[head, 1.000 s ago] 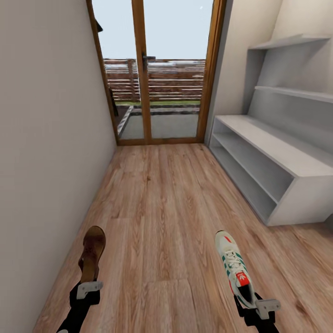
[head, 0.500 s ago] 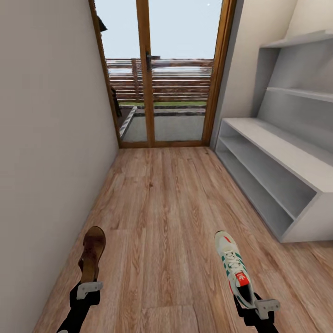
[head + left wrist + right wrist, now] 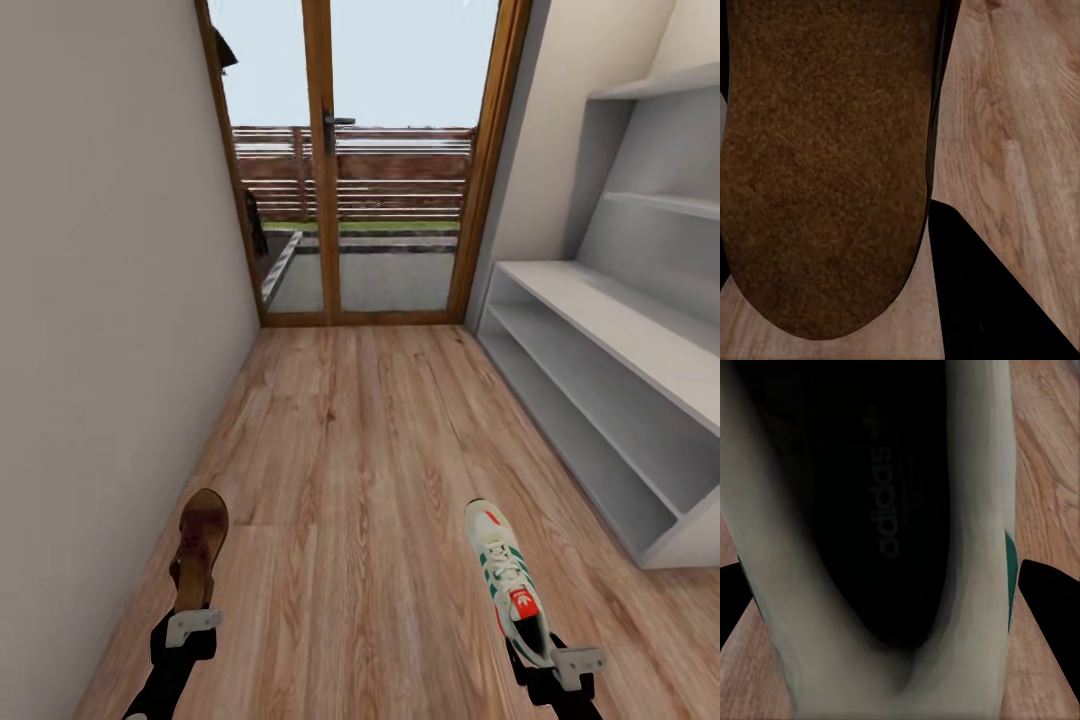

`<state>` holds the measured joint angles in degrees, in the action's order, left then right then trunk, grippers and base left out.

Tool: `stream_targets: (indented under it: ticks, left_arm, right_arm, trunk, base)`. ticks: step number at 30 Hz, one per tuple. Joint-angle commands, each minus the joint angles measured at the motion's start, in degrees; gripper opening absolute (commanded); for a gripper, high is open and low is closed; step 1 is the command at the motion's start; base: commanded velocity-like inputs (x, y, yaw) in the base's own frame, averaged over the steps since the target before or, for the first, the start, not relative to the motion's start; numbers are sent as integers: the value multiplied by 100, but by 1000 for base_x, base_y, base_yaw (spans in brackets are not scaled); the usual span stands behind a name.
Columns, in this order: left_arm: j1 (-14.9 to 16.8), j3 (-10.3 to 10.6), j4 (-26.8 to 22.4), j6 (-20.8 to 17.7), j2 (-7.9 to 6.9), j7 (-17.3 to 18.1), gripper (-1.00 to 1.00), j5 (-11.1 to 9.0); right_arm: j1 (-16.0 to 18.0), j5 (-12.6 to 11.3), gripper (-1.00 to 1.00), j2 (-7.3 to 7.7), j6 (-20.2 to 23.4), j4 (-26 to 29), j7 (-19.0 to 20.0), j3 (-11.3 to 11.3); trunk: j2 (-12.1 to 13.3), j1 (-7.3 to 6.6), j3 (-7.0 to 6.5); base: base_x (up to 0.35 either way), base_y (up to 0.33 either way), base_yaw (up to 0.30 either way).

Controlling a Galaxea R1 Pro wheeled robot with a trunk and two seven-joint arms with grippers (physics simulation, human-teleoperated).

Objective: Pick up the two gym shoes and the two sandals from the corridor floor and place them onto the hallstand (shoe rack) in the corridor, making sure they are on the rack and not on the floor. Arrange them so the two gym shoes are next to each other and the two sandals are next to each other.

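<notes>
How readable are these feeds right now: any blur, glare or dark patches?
Head view: evenly lit, sharp; sandal, sneaker and rack are clear. Left wrist view: sandal very close, grainy. Right wrist view: sneaker soft-edged, its inside nearly black.

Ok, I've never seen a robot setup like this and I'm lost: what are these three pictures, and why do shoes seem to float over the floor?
These are simulator renders from a wheeled robot with two arms. The wide picture comes from a camera on its head, looking down a corridor toward a glass door. At the bottom, its left gripper holds a brown sandal and its right gripper holds a gym shoe, so both hang above the wood floor rather than floating. The other two pictures come from cameras near each gripper, very close: one looks at the sandal's footbed, the other into the gym shoe's dark inside. The grey hallstand stands at the right, its visible shelves bare.
</notes>
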<state>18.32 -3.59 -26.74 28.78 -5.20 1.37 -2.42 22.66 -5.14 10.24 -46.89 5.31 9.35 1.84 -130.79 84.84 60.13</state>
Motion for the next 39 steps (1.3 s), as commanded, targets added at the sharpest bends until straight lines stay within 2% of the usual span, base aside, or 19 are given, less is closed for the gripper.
stream_targets:
  ticks: [1, 39]
  left_arm:
    - [4, -7, 2, 14, 1, 12, -100, -4]
    - [5, -10, -7, 16, -6, 12, -100, -4]
  right_arm:
    - [4, -57, -100, 3, -14, -4, 41, 16]
    - [6, -57, -100, -6, -22, -4, 41, 18]
  trunk:
    - [-2, 2, 5]
    - [-2, 2, 5]
  base:
    - [334, 0, 0]
    - [335, 4, 0]
